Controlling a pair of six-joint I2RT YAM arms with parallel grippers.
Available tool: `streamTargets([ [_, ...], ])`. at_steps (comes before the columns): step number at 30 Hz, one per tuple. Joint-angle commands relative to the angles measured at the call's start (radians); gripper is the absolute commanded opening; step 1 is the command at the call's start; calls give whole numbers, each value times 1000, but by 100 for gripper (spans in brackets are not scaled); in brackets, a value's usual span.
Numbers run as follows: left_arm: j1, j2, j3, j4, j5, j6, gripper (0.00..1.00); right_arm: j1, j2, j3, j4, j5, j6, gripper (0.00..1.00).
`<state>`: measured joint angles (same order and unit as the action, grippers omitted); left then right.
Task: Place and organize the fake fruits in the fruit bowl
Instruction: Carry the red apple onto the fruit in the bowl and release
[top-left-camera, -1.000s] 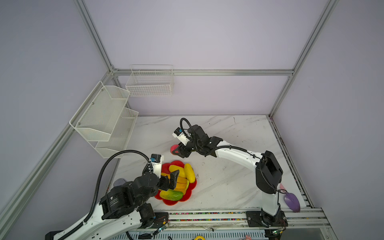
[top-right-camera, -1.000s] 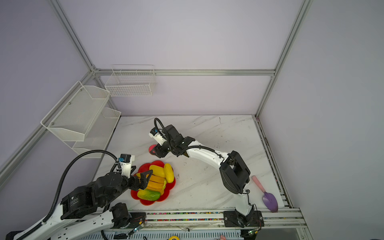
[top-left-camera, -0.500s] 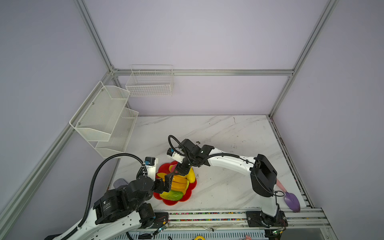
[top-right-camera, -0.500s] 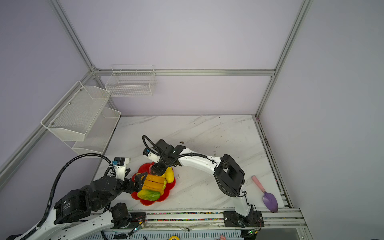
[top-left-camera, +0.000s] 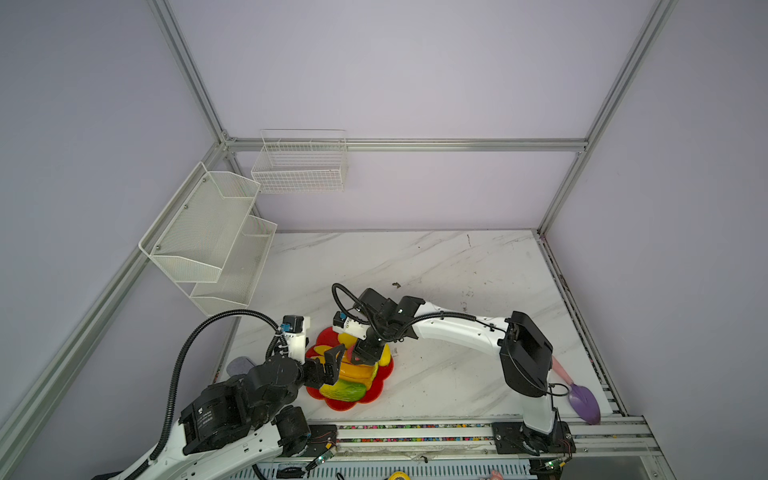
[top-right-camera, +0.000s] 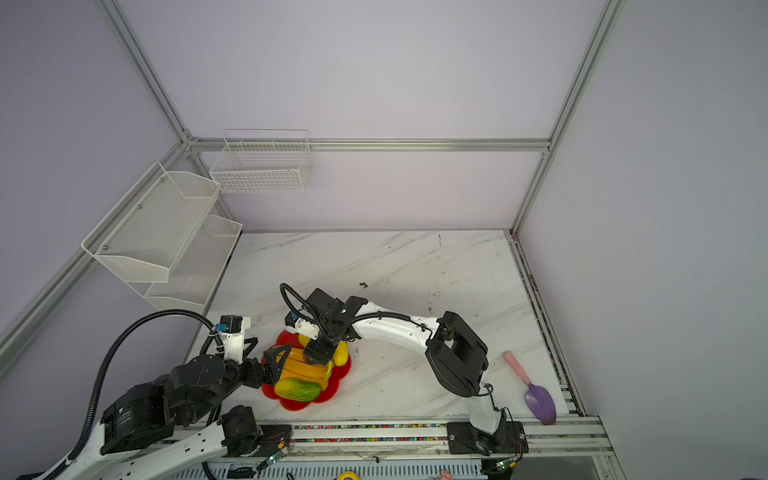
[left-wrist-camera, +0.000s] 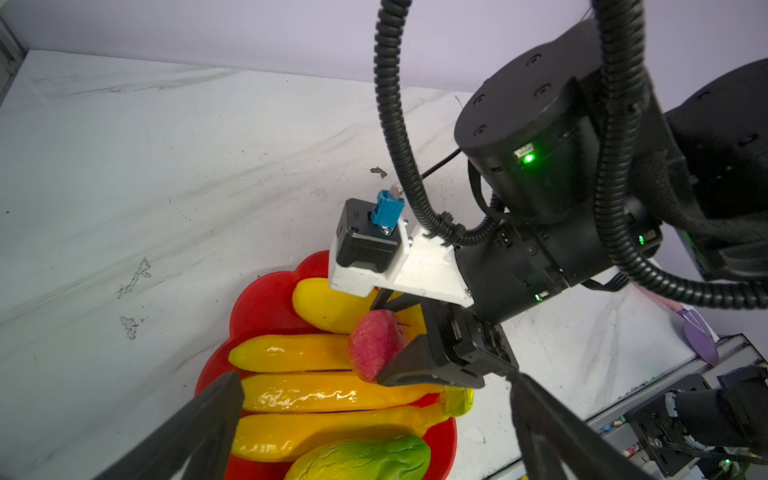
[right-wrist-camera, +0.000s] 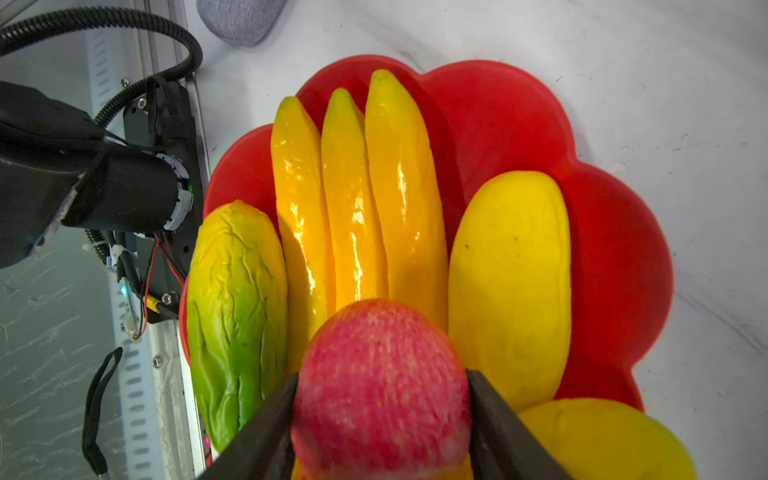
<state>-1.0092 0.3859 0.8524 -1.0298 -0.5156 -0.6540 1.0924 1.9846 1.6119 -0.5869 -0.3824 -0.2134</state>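
My R claw hangs pointing down over the far side of the fruit bowl; its body hides whatever's betw. the jaws. My L claw sits at the bowl's left rim, jaws spread wide, tips by the bananas. The green-yellow mango lies along the near side, touching the bananas. A yellow mango peeks out just right of the R claw. The purple scoop w/ pink handle lies well apart, at the worktop right edge.
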Motion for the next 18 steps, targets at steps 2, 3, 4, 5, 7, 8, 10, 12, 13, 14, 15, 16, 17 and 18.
streamTargets([
  [2,3,-1,52,16,3,-10,100,12,19,26,-51,4,-43,65],
  [3,3,-2,54,18,5,-10,100,12,19,26,-51,5,-42,67],
  [4,3,-5,54,19,5,-9,100,12,21,28,-52,6,-43,69],
  [5,3,-7,54,20,5,-7,100,14,19,29,-53,10,-43,70],
  [7,3,-8,54,24,5,-2,100,14,15,29,-49,14,-42,73],
  [8,3,-7,55,25,4,0,100,14,13,29,-49,15,-44,74],
  [10,3,-5,56,25,3,2,100,14,8,30,-44,21,-44,74],
  [12,3,-3,57,27,4,2,100,14,4,34,-42,29,-46,75],
  [13,3,-2,58,27,5,3,100,14,-2,36,-38,35,-47,74],
  [14,2,-2,58,29,5,4,100,14,-10,36,-32,40,-47,75],
  [15,3,-4,58,31,4,5,100,14,-24,35,-20,41,-47,74],
  [16,3,-5,57,33,5,7,100,14,-42,31,-5,50,-47,74],
  [17,3,-6,58,35,6,9,100,11,-67,19,23,60,-36,75],
  [18,3,-9,56,37,8,12,100,7,-96,9,52,69,-20,76],
])
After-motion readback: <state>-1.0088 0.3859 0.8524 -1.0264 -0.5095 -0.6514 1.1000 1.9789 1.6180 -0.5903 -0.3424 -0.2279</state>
